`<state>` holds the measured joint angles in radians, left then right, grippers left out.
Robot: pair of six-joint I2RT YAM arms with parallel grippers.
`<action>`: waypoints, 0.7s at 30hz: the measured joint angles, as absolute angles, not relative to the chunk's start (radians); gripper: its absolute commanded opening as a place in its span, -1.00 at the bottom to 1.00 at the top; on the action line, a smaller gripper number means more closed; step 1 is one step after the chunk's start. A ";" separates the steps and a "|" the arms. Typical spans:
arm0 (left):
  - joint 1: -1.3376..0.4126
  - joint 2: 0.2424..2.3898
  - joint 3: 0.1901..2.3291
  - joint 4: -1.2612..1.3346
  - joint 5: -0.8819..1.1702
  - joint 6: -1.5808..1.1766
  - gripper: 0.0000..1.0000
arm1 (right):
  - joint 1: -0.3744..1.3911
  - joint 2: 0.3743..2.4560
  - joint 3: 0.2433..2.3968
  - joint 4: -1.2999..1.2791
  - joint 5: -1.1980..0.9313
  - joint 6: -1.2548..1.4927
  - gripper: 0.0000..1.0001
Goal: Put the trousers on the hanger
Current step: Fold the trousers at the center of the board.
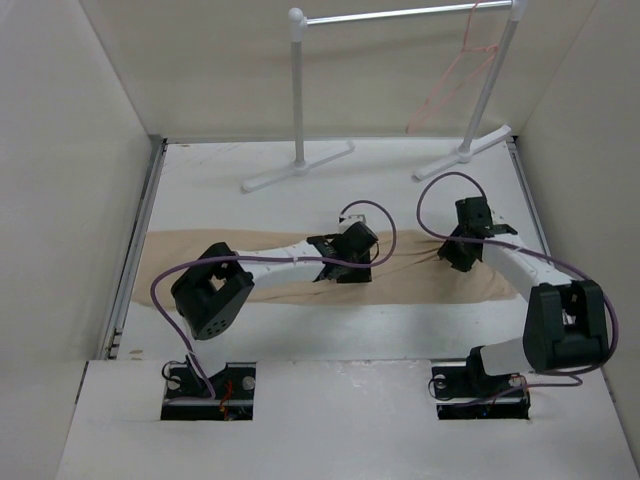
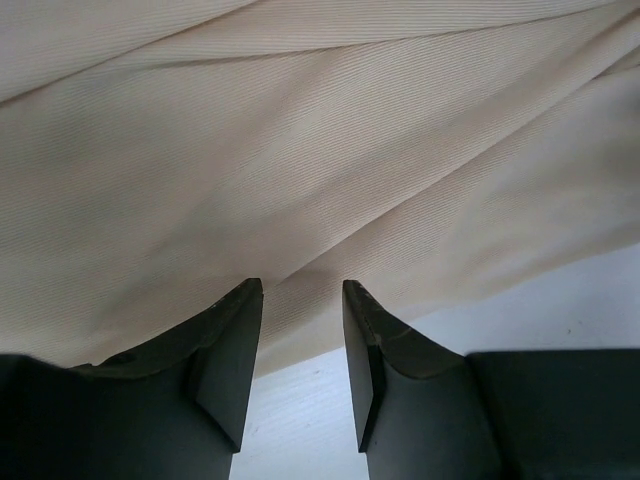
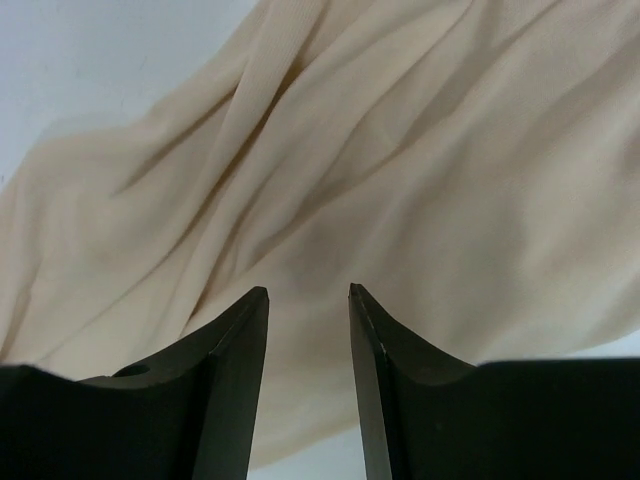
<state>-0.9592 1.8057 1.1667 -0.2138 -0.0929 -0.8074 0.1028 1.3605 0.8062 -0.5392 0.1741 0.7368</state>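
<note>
**Operator:** Report the position of the trousers.

**Technician:** The trousers (image 1: 410, 285) lie on the counter (image 1: 350, 335). They are stretched crosswise as one long, wrinkled band from the left side to the right side. Both arms reach over this band.

**Operator:** Report the position of the hanger.

**Technician:** The hanger (image 1: 447, 92) hangs by its hook from the right end of the bar of the white rack (image 1: 297, 90). The rack stands at the far side of the counter, well apart from the trousers.

**Operator:** State of the left end effector?

**Technician:** The left end effector (image 2: 300, 290) is above the middle of the band, at the cloth's edge. Its fingers stand apart with a narrow gap. Cloth and bare counter show through the gap, and nothing is clamped. Whether the tips touch the cloth cannot be determined.

**Operator:** State of the right end effector?

**Technician:** The right end effector (image 3: 308, 292) is above the right part of the band. Its fingers also stand apart, with folded cloth visible between and beyond the tips. Nothing is clamped. Bare counter shows at the upper left of that wrist view.
</note>
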 measured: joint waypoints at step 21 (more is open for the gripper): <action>-0.979 1.858 1.173 -0.175 -0.097 -0.729 -0.85 | 0.042 1.605 0.949 -0.488 0.220 0.742 -0.86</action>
